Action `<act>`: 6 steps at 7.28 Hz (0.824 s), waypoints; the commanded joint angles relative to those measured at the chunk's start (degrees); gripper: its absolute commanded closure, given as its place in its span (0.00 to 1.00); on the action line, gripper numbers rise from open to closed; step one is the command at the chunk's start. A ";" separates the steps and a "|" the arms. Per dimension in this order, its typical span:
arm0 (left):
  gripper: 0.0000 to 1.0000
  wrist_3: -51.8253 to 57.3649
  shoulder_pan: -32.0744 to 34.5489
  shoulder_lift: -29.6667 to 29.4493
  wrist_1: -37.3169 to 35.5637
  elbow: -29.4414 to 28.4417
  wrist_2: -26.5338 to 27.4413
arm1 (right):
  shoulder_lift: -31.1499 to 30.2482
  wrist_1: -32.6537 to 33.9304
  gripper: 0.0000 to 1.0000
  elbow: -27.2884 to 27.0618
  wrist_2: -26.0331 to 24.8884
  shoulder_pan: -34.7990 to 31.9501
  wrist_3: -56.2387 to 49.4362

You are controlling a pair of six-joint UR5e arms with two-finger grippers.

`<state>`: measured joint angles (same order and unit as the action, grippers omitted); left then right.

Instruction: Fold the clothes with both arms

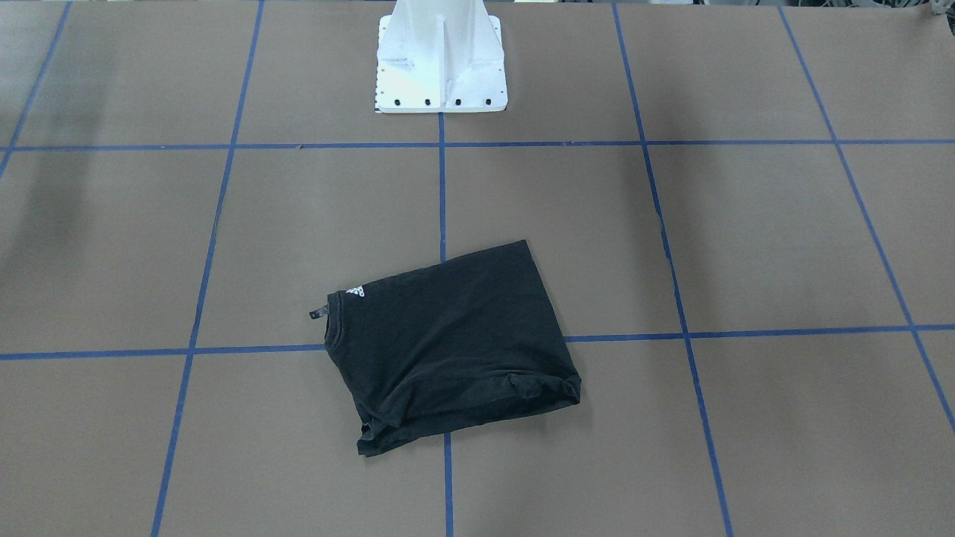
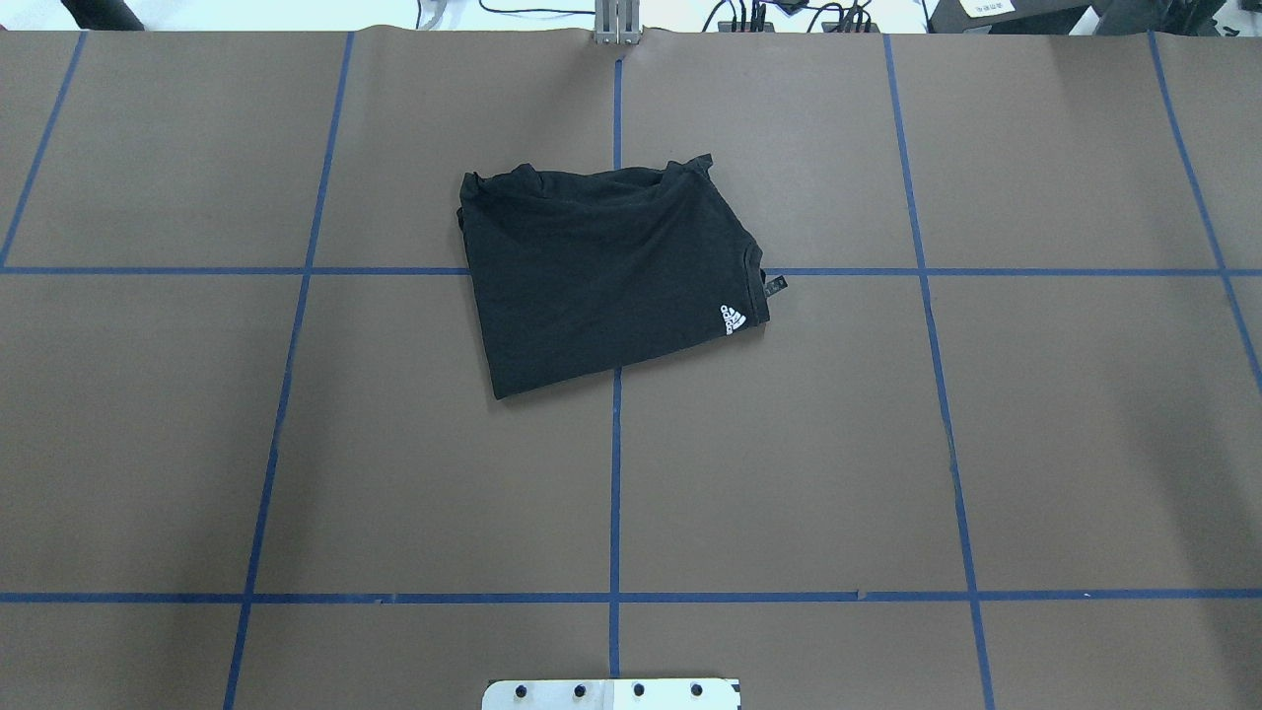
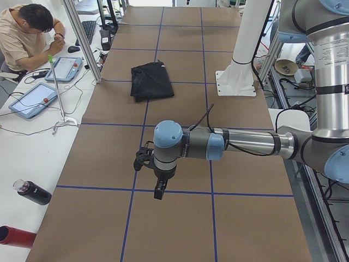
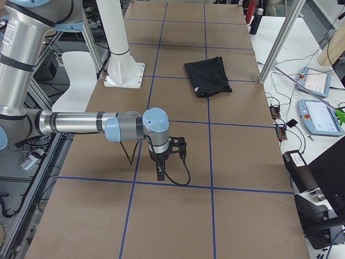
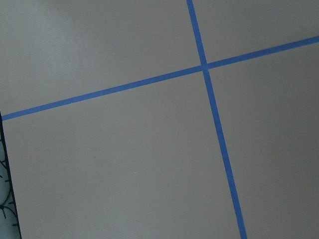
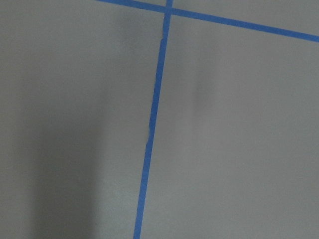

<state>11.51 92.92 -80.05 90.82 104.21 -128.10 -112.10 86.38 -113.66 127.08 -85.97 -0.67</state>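
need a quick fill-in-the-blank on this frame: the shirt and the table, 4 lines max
1. The T-shirt lying on the table is ____ in colour.
2. The small logo near its collar is ____.
3. The T-shirt is not spread out flat; it lies ____ into a compact rectangle.
4. The tape lines that form the grid on the table are ____.

Missing words: black; white; folded; blue.
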 commanded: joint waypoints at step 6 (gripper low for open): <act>0.00 0.09 -2.99 2.27 -0.46 -1.73 -1.27 | 0.21 -0.08 0.00 1.15 0.10 0.11 -0.03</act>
<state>11.62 91.63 -77.90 90.28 102.50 -129.15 -112.08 86.31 -112.84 127.13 -85.90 -0.70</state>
